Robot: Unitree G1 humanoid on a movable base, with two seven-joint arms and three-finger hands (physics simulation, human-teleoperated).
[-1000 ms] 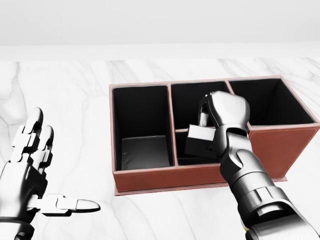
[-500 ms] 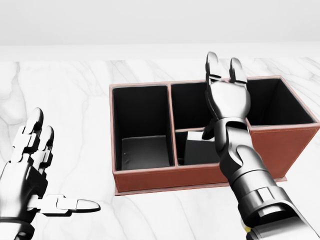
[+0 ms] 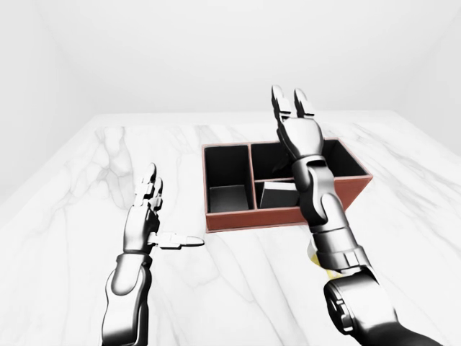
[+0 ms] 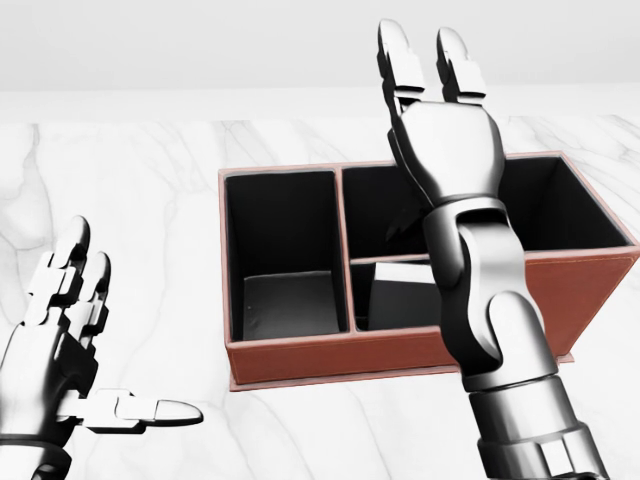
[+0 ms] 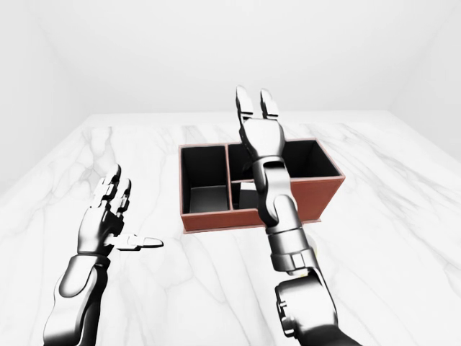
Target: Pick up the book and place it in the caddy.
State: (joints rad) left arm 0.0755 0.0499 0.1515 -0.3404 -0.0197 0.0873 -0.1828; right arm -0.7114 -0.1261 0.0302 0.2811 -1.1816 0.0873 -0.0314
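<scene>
The brown caddy [image 4: 300,362] with black compartments stands on the white marble table [image 4: 150,200]. The dark book [image 4: 398,298] lies in the small lower middle compartment, leaning slightly. My right hand [image 4: 430,60] is open and empty, fingers pointing up, raised above the caddy's middle; it also shows in the left-eye view [image 3: 289,108]. My left hand [image 4: 75,340] is open and empty at the lower left of the head view, thumb pointing right, well left of the caddy.
A tall left compartment [image 4: 285,250] and a right compartment [image 4: 560,205] of the caddy hold nothing that I can see. A yellow thing [image 3: 330,272] peeks from behind my right forearm in the left-eye view.
My right hand was shut on the book inside the middle compartment. It opened, let the book drop into the compartment, and has risen upward with fingers spread. The left hand barely moved.
</scene>
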